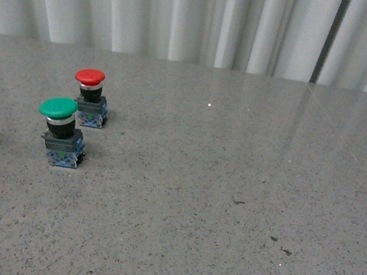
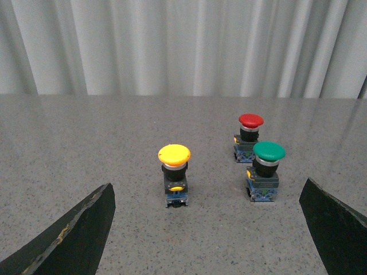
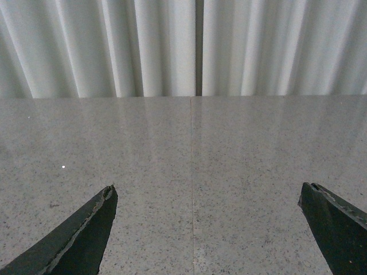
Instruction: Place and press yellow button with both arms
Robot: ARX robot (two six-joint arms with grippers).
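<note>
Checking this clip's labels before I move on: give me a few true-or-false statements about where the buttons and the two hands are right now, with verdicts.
1. The yellow button stands upright on the table. True.
2. The left hand is shut on the yellow button. False: its fingers are wide apart and touch nothing.
3. The green button lies on its side. False: it stands upright.
4. The red button is farther from the robot than the green button. True.
5. The right hand has a button ahead of it. False: its view shows only table and curtain.
</note>
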